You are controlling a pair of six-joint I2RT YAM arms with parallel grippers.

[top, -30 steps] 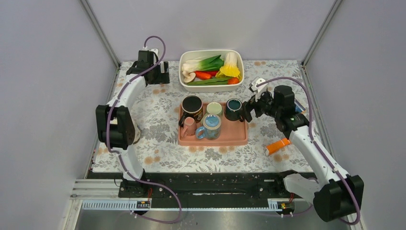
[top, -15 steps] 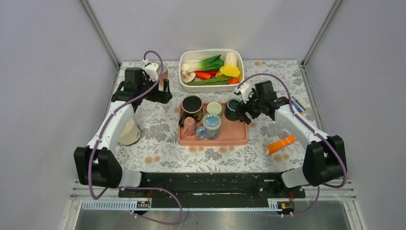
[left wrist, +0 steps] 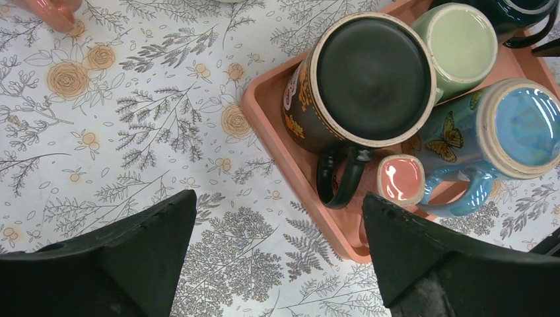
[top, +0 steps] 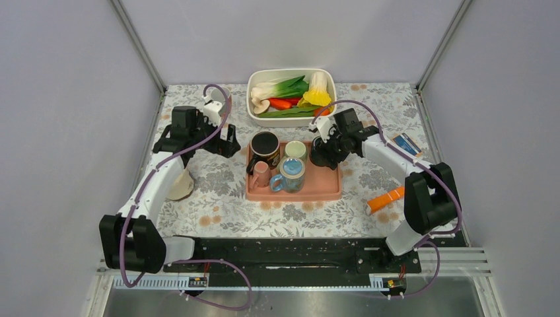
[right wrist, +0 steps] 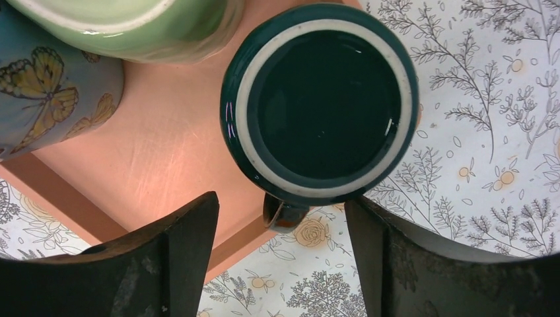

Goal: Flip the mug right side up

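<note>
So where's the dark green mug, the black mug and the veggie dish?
dark green mug (right wrist: 327, 96), right wrist view, upturned base
black mug (left wrist: 373, 69), left wrist view, upturned base
veggie dish (top: 290, 121), top view, near wall

Wide overhead view; close downward wrist views, pink tray (left wrist: 272, 137) apparently common.

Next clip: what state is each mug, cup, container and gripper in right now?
teal mug: upside down, base up
black mug: upside down
green cup: upside down
blue butterfly mug: upside down
pink cup: upside down
white tub: filled with vegetables
left gripper: open, empty
right gripper: open, above teal mug
</note>
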